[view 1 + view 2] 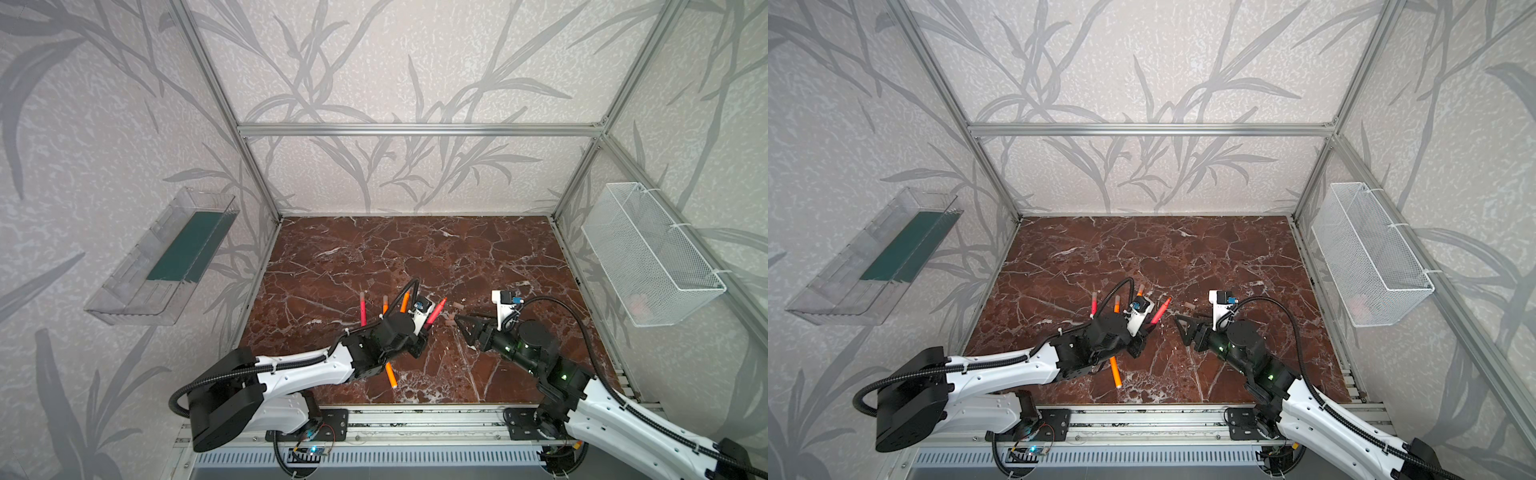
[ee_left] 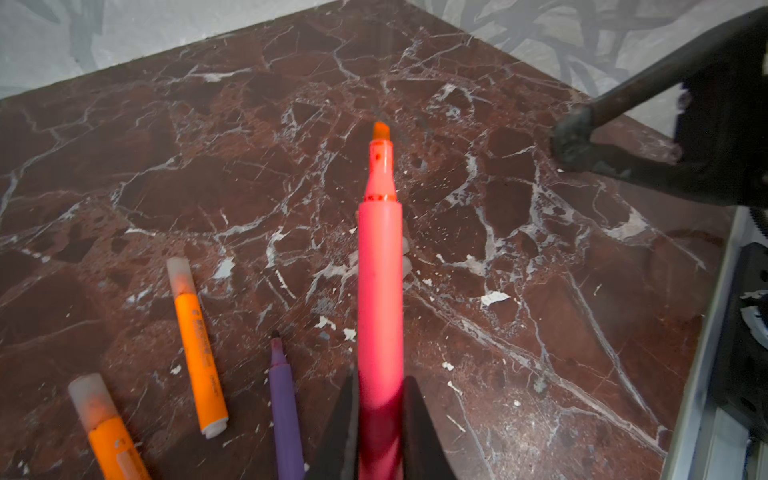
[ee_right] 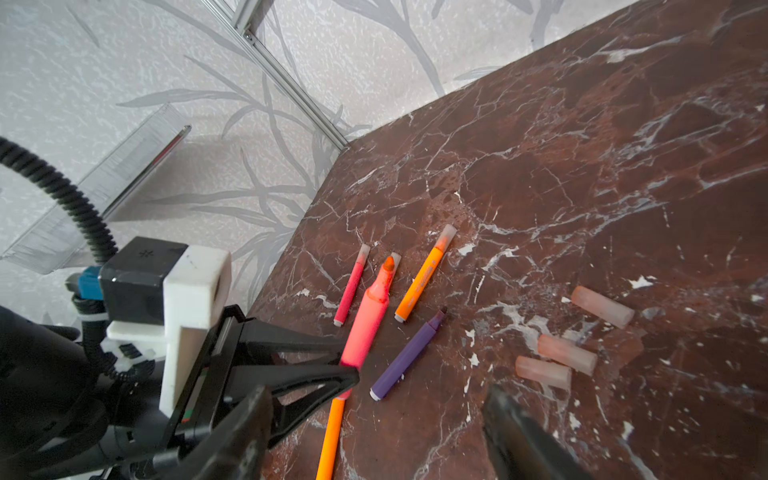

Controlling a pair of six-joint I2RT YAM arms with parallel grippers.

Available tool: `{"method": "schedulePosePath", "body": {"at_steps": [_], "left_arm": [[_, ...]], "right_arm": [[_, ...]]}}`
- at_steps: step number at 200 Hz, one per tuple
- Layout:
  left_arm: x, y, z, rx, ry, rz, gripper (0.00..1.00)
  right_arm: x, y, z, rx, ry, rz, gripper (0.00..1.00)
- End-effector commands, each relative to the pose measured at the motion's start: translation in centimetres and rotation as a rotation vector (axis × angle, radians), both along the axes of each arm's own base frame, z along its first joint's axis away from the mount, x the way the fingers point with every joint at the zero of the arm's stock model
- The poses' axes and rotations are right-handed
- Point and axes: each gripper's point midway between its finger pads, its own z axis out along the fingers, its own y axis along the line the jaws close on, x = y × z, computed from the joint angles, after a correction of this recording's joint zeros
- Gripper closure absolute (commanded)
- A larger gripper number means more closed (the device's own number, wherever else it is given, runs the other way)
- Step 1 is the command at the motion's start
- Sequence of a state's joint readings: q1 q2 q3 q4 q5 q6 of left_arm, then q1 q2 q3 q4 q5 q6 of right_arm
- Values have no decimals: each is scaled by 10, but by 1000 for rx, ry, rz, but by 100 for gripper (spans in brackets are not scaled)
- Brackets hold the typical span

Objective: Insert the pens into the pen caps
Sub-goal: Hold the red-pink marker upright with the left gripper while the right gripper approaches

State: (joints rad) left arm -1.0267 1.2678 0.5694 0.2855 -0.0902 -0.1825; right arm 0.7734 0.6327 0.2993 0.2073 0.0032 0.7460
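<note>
My left gripper [image 2: 380, 386] is shut on a pink-red pen [image 2: 380, 270], which points up and away with its bare orange tip uncapped; both top views show this pen [image 1: 435, 311] [image 1: 1160, 311] slanting toward the right arm. My right gripper [image 3: 378, 395] hangs open and empty just right of it [image 1: 457, 320]. Three loose pen caps [image 3: 602, 306] [image 3: 567, 354] [image 3: 543, 372] lie on the marble beside the right fingers. An uncapped purple pen [image 3: 409, 353], a capped pink-red pen [image 3: 351, 289] and a capped orange pen [image 3: 424, 278] lie on the table. Another orange pen [image 1: 390, 374] sticks out under the left arm.
A clear plastic tray [image 1: 162, 257] hangs on the left wall and a white wire basket [image 1: 652, 253] on the right wall. An aluminium rail [image 1: 415, 419] runs along the table's front edge. The two grippers stand close, tip to tip.
</note>
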Motion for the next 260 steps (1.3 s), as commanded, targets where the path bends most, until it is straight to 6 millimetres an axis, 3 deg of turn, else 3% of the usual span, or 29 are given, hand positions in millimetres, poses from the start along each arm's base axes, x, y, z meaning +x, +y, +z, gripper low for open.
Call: {"method": "schedulePosePath", "body": {"at_steps": [1, 58, 121, 203, 237, 260], "left_arm": [[-6, -15, 36, -123, -99, -90, 100], [-15, -21, 33, -122, -86, -149, 100], [-17, -27, 26, -95, -66, -182, 100], [-18, -31, 21, -69, -51, -197, 100], [-16, -32, 23, -88, -50, -189, 80], [-17, -34, 25, -97, -53, -196, 72]], "right_arm": [[7, 5, 18, 117, -25, -26, 26], [18, 29, 11, 152, 30, 4, 40], [27, 35, 12, 143, 35, -10, 52], [26, 41, 8, 114, 50, 4, 89], [21, 49, 11, 118, 41, 25, 95], [17, 55, 12, 113, 35, 36, 96]]}}
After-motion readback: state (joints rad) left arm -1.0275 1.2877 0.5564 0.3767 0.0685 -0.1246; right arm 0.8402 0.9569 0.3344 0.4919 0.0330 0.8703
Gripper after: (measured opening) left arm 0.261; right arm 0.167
